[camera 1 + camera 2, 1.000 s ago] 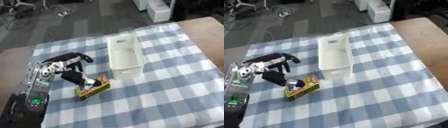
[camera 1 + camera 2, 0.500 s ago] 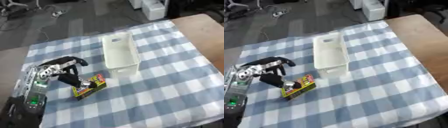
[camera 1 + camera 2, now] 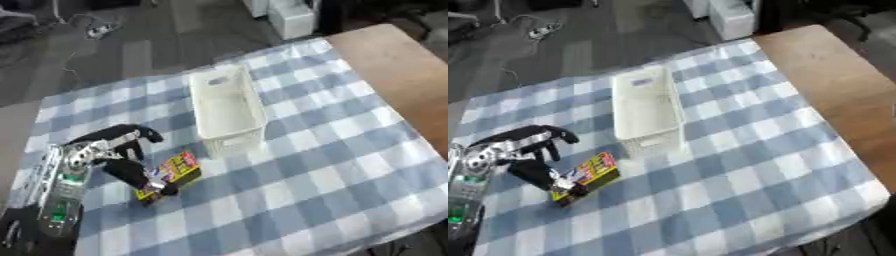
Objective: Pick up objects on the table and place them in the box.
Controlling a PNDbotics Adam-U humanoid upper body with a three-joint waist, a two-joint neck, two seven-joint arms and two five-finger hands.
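A blue-and-white checked cloth (image 3: pixel 332 150) covers most of the brown wooden table (image 3: pixel 833 75), whose bare top shows along the right side. The robot's black and silver left arm (image 3: pixel 61 195) comes in from the lower left corner, forearm lying along the cloth's edge. Its left hand (image 3: pixel 118 150) is spread over the cloth, fingers arched and curled downward, the thumb reaching down so that its tip hovers above the near left end of the box of goods; the fingers do not grip it. The white rectangular plastic basket (image 3: pixel 227 107) stands near the cloth's middle, long axis running away from the robot, nothing visible inside. Just beside its near left corner lies the small flat yellow packet with red and dark print (image 3: pixel 171 172), tilted diagonally on the cloth.
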